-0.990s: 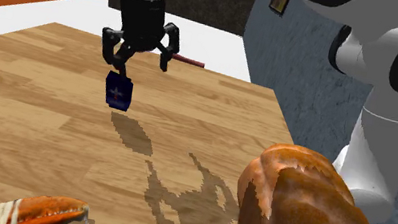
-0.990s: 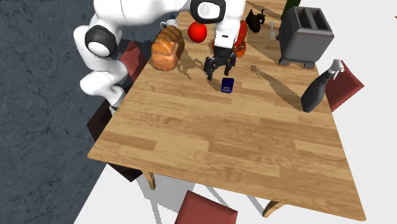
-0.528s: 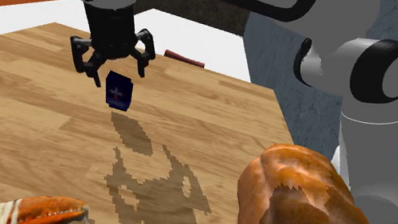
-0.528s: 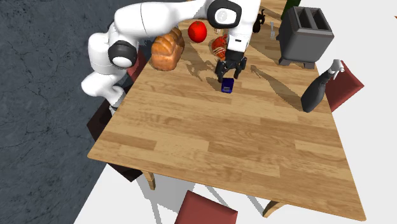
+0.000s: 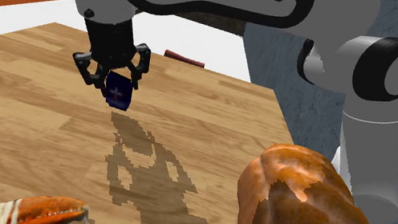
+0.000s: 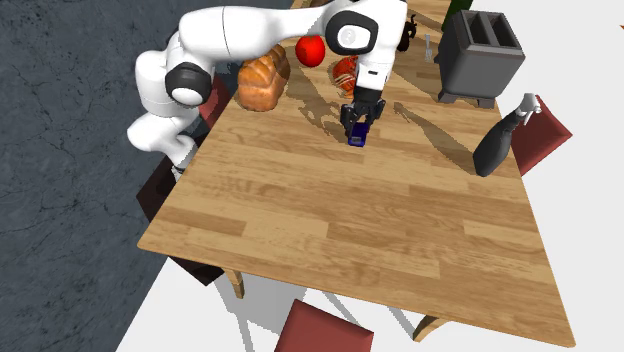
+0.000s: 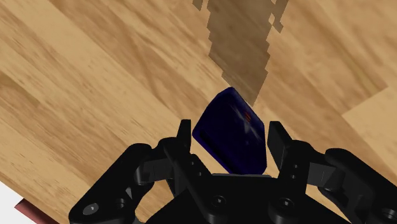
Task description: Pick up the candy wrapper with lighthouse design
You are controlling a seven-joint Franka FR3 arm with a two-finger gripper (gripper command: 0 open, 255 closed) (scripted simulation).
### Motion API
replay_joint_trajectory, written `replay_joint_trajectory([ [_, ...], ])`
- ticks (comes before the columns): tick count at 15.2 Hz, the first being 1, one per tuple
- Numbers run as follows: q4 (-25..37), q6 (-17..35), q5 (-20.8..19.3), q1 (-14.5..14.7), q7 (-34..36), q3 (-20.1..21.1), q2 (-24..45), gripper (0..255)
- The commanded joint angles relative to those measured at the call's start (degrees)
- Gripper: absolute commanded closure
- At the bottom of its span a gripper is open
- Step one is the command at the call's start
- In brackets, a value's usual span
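Straddling the candy wrapper [image 7: 229, 135], your tool [image 7: 230, 129] stood apart; wrapper judged light, crumply, slippery; mid-body pinch looked best.

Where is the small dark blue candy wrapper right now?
The dark blue wrapper sits on the wooden table, upper left in the shoulder view, between the fingers of the open black gripper.

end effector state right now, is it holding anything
end effector: open, fingers either side of the dark blue candy wrapper, not clasping it
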Motion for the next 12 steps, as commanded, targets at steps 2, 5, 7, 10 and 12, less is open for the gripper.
replay_joint_trajectory([
  [2,-0.21,0.05,0.04,-0.05,0.00,-0.01,0.04,255],
  [5,-0.32,0.04,0.10,-0.12,-0.02,0.01,-0.09,255],
  [7,-0.34,0.08,0.09,-0.07,0.07,0.02,-0.04,255],
  [10,3.51,-2.75,-0.47,1.17,-0.52,-0.16,0.85,255],
  [12,6.39,-4.76,-0.97,2.16,-0.96,-0.33,1.62,255],
])
